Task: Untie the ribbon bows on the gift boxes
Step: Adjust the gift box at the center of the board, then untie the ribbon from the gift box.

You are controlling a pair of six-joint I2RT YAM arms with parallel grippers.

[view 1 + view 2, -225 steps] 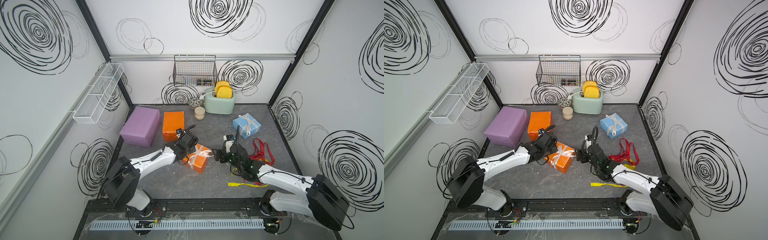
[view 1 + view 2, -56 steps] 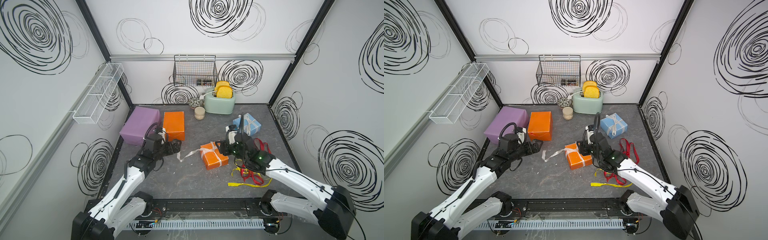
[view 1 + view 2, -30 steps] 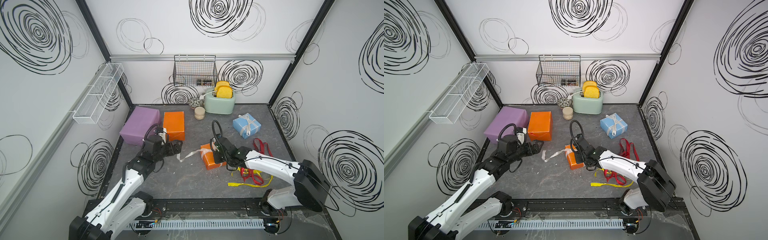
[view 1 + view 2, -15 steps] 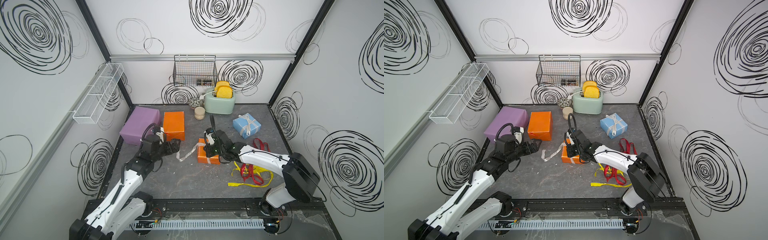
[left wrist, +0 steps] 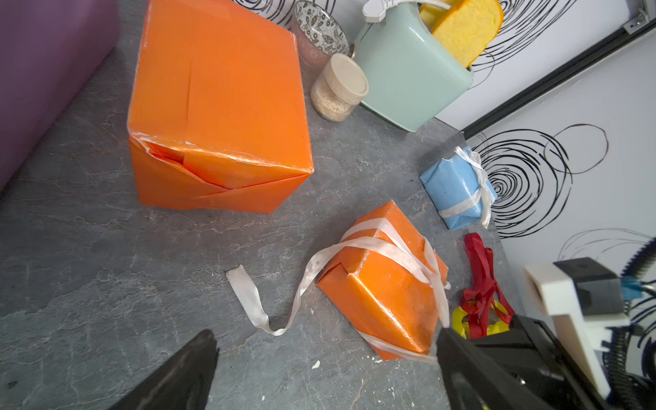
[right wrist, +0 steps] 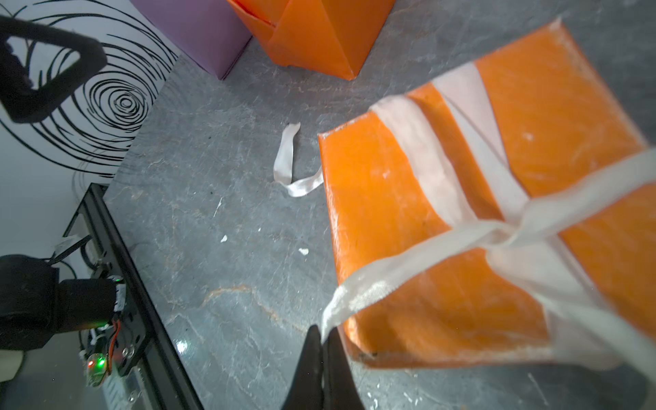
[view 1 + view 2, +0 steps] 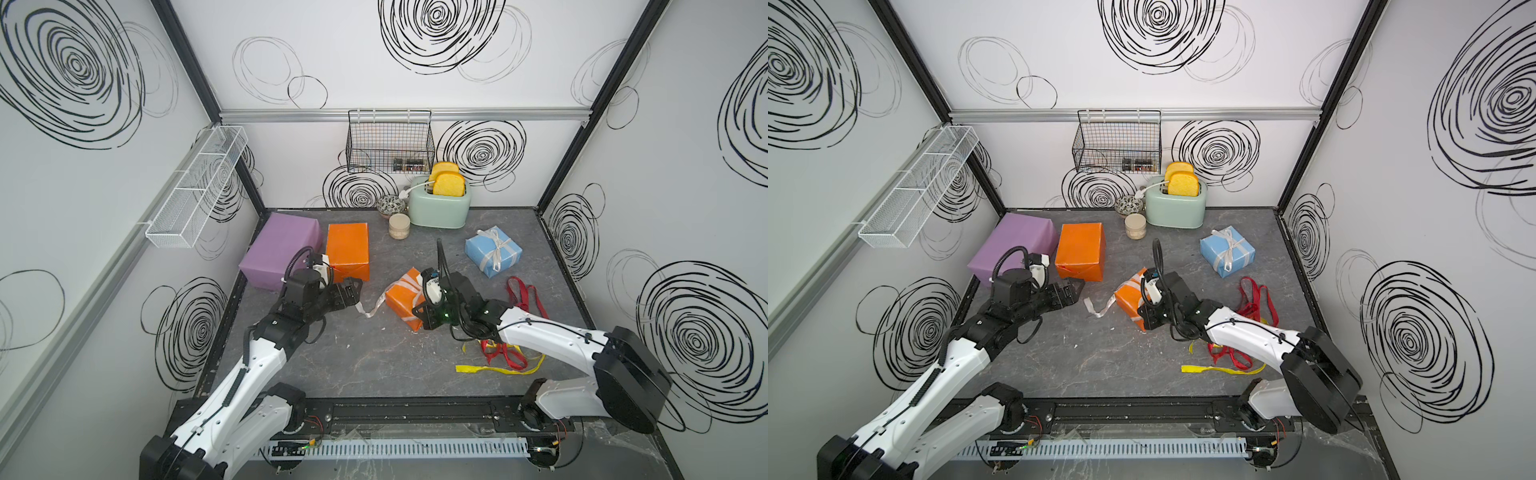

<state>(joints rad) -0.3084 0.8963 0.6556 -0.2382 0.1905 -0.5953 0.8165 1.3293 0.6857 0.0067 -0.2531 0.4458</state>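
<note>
Arm L: stretched low from front-left, wrist approx level; L gripper (image 7: 353, 291) points twd centre, jaws wide, holding nothing.
Arm R: reaches in low from front-right; R gripper (image 6: 322, 339) pinched tight on an end of white ribbon (image 6: 358, 289).
Small orange box (image 7: 400, 296): mid-table (image 7: 374, 365), right against R gripper, looks tipped; ribbon crossed & knotted round it.
Ribbon tail (image 5: 253, 305): loose on table btw box & L gripper, near its fingertips, not held.
Light-blue box (image 7: 492, 251): back right, white bow tied, well apart from both grippers.
Red ribbon (image 7: 523, 297), yellow ribbon (image 7: 494, 368): loose by R forearm.
</note>
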